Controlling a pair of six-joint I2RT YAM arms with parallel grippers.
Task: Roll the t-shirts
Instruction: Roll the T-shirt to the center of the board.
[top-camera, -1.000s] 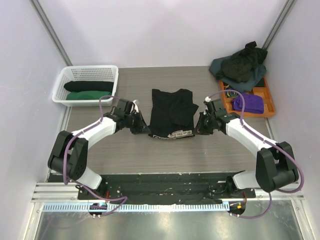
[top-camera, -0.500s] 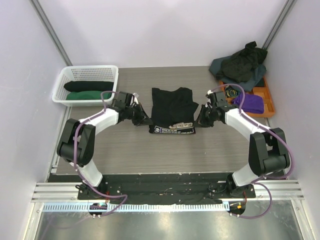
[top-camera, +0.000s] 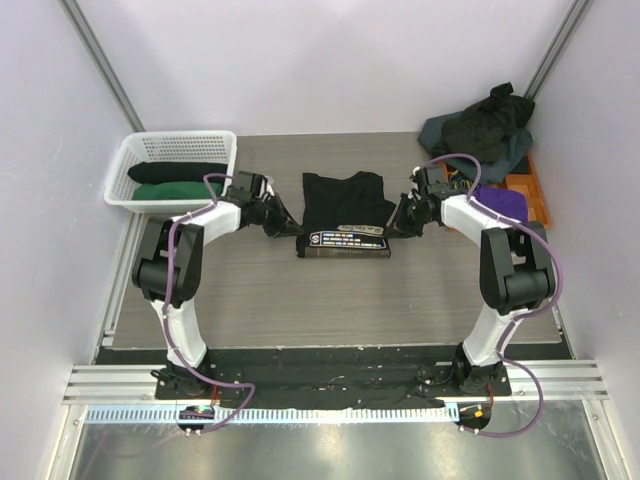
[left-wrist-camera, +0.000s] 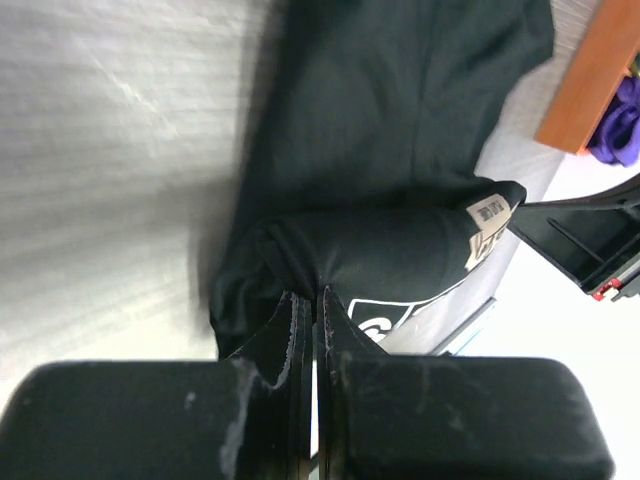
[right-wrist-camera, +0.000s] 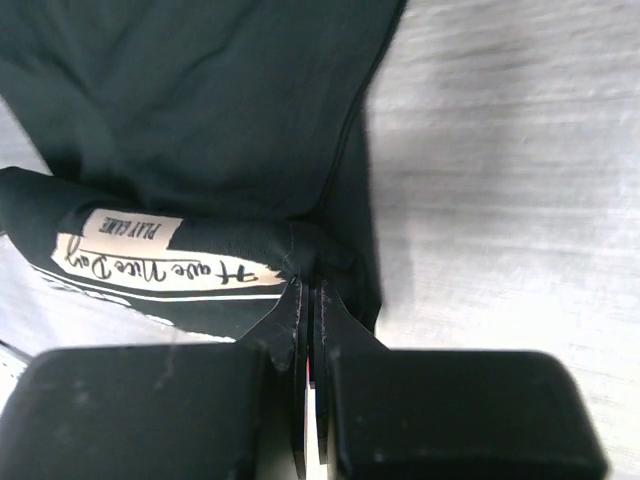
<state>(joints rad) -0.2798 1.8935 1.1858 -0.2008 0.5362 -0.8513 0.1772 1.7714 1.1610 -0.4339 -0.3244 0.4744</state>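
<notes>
A black t-shirt (top-camera: 344, 200) with white lettering lies at the table's middle. Its near end is rolled into a tube (top-camera: 345, 244). My left gripper (top-camera: 297, 234) is shut on the roll's left end, seen in the left wrist view (left-wrist-camera: 315, 292). My right gripper (top-camera: 393, 232) is shut on the roll's right end, seen in the right wrist view (right-wrist-camera: 312, 285). The white script label (right-wrist-camera: 165, 268) shows on the roll there. The flat rest of the shirt (left-wrist-camera: 400, 90) stretches away beyond the roll. More t-shirts lie in a dark heap (top-camera: 480, 130) at the back right.
A white lattice basket (top-camera: 175, 165) at the back left holds a black roll and a green roll (top-camera: 170, 190). An orange tray (top-camera: 520, 195) at the right holds a purple cloth (top-camera: 498, 204). Walls close in on both sides.
Both grippers have moved away from me with the roll's ends. The roll has travelled up the shirt and grown thicker, and less flat cloth shows.
</notes>
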